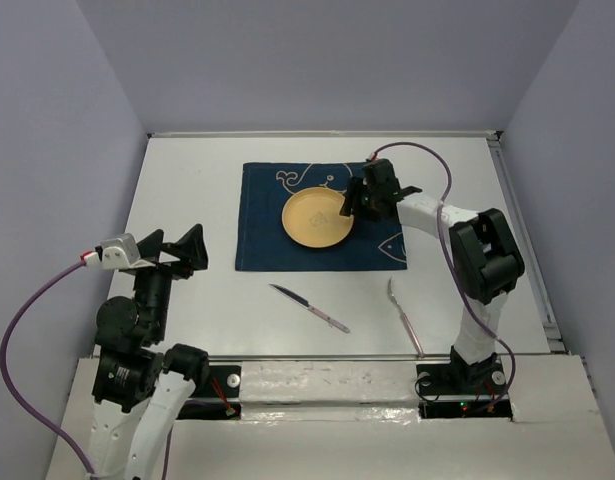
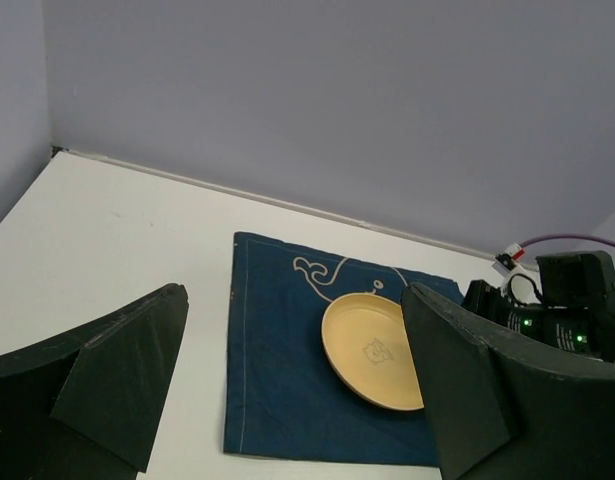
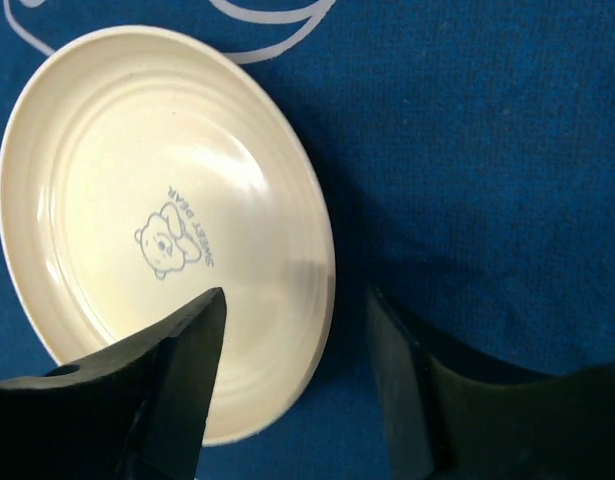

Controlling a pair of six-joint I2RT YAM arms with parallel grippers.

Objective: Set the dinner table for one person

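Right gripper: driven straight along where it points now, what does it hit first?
The right gripper would probably meet the plate first: its rim lies between the open fingers, one over the plate, the other over the placemat. Clearance is unclear.

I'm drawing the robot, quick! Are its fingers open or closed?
Left gripper: open, empty.
Right gripper: open, straddling the plate rim.
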